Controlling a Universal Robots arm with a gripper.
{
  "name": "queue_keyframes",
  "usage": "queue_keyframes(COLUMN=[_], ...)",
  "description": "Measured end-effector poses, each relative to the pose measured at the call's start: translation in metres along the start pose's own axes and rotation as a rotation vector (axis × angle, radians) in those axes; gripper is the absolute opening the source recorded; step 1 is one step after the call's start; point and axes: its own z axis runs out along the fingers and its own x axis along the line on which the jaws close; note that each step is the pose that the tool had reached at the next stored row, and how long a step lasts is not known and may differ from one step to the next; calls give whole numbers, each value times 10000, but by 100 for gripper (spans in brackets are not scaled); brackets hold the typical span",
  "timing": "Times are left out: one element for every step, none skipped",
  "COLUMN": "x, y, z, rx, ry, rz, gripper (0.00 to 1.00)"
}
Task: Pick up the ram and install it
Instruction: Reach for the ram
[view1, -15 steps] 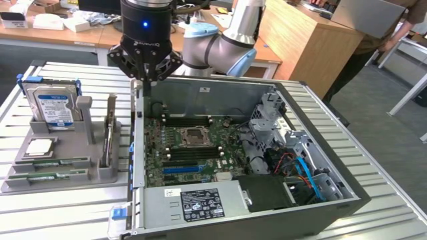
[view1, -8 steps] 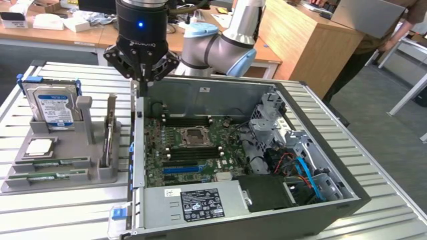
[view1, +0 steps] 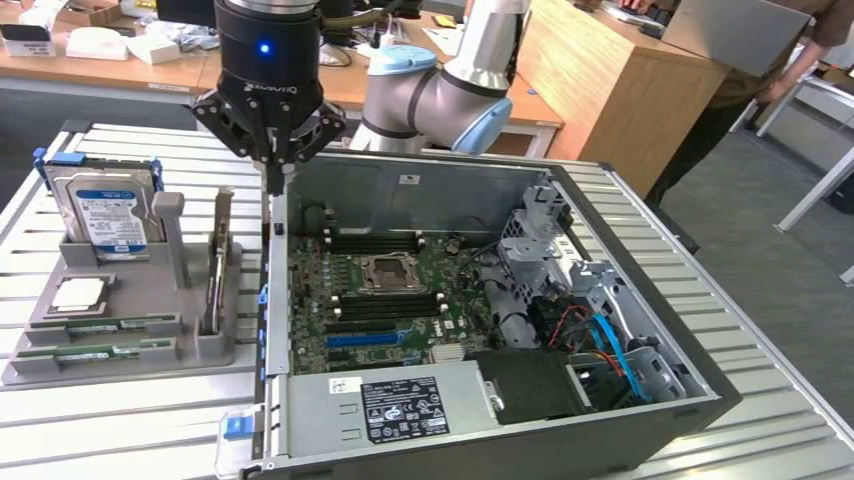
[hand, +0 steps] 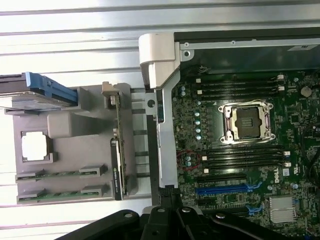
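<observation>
Two green ram sticks (view1: 104, 325) (hand: 60, 174) lie flat in the front slots of a grey holder (view1: 134, 365) at the exterior view's left, beside the open computer case (view1: 534, 440). My gripper (view1: 276, 178) (hand: 169, 192) hangs shut and holds nothing. It is above the case's left wall near its back corner, well apart from the sticks. Black memory slots (view1: 387, 305) (hand: 245, 155) run on both sides of the bare processor socket (view1: 387, 272) on the green motherboard.
The holder also carries an upright hard drive (view1: 107, 212), a processor chip (view1: 80, 292) and a card standing on edge (view1: 218, 262). A blue slot (view1: 363, 340), a power supply (view1: 387, 405) and drive cages (view1: 561, 250) crowd the case. A person (view1: 727, 90) stands at the far right.
</observation>
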Motion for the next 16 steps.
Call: queue_keyframes(x=[16,32,47,62,76,90,103,117,129,142,155,168,179,190,201,212], y=[-1,-3,-4,-5,-6,-8,-9,-10,-11,-12,-13,-14,-15,-16,-17,-18], z=[1,2,3,3,4,5,6,7,8,9,10,11,12,13,14,15], rx=[0,0,0,0,0,0,0,0,0,0,0,0,0,0,0,-1], ry=[0,0,0,0,0,-1,0,0,0,0,0,0,0,0,0,0], rz=[1,1,2,1,1,0,0,1,0,1,1,2,2,2,2,2], gripper=[10,10,10,10,10,10,10,10,10,10,10,10,10,10,10,10])
